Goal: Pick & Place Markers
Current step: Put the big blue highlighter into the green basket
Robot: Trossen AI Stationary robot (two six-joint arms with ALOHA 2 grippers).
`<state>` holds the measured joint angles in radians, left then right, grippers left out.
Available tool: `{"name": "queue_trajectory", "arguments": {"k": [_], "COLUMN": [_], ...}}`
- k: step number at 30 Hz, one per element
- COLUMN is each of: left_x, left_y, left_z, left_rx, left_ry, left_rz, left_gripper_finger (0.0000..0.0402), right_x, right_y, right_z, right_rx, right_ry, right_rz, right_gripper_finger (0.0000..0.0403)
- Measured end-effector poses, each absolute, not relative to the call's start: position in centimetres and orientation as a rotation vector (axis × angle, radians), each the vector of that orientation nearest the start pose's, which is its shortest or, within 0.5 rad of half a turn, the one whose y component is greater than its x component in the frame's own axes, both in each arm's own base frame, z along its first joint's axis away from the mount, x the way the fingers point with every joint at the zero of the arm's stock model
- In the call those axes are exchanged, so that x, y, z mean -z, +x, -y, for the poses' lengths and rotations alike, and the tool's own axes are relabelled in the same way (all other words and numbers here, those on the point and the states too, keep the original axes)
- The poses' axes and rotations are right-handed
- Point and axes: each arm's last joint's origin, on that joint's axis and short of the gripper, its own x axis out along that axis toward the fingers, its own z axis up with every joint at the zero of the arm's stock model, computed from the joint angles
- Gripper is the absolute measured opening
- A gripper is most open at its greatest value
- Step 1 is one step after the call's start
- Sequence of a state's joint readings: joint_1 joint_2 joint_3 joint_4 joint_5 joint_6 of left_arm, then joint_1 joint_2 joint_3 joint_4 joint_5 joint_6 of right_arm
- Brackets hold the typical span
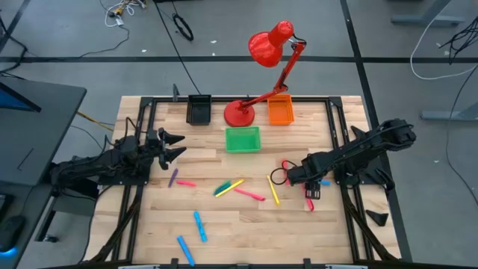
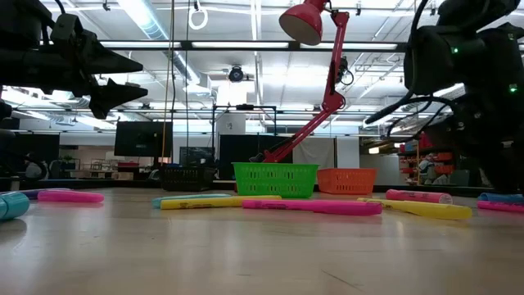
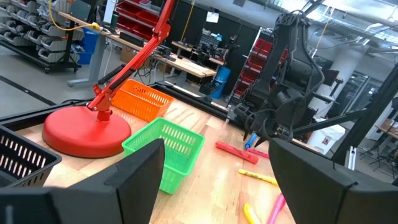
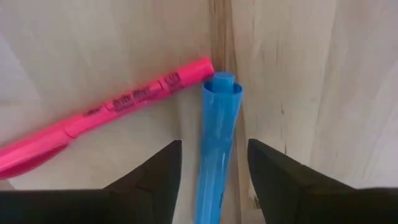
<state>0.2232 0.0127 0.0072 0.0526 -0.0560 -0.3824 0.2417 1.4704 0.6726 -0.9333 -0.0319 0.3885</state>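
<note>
**Right tool straddles a blue marker; left tool waits open**

High view: the right tool [image 1: 312, 185] sits low over the right side of the wooden worktop [image 1: 239, 224], above a blue marker [image 1: 324, 181] and a pink marker [image 1: 308, 202]. The left tool [image 1: 176, 146] hangs spread wide over the left side, gripping nothing. More markers lie scattered: a purple-and-pink pair [image 1: 178, 180] on the left, yellow, green and pink ones [image 1: 239, 188] in the middle, two blue ones [image 1: 196, 233] near the front edge. At the far edge stand a black bin [image 1: 199, 109], a green bin [image 1: 243, 139], an orange bin [image 1: 280, 110] and a red lamp [image 1: 272, 45].

Low view: markers lie flat across the worktop, a long pink one [image 2: 313, 206] in front of the green bin [image 2: 275, 179].

Left wrist view: the open fingers [image 3: 140, 180] frame part of the green bin [image 3: 166, 149] and some markers.

Right wrist view: the two fingers [image 4: 154, 180] stand apart on either side of the blue marker [image 4: 217, 137], not visibly touching it; its cap end meets the tip of the pink marker [image 4: 112, 112].
</note>
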Motion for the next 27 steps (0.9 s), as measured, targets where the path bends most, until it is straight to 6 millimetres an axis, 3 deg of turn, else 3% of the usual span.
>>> {"name": "queue_trajectory", "arguments": {"k": [15, 23, 27], "left_x": [-17.0, -17.0, -17.0], "left_y": [9.5, 9.5, 9.5], "left_z": [-2.3, -2.3, -2.3], "left_rx": [-0.267, -0.267, -0.267], "left_ry": [-0.376, -0.376, -0.376], "left_rz": [0.100, 0.100, 0.100], "left_gripper_finger": [0.0296, 0.0296, 0.0296], "right_x": [-13.2, -13.4, -14.4], "right_y": [18.0, 17.9, 17.7], "right_z": [-4.6, -4.6, -4.5], "right_rx": [0.142, 0.171, 0.235], "right_ry": [0.135, 0.173, 0.213], "right_rz": [-1.752, -1.748, -1.762], "right_gripper_finger": [0.0049, 0.0051, 0.0050]}}
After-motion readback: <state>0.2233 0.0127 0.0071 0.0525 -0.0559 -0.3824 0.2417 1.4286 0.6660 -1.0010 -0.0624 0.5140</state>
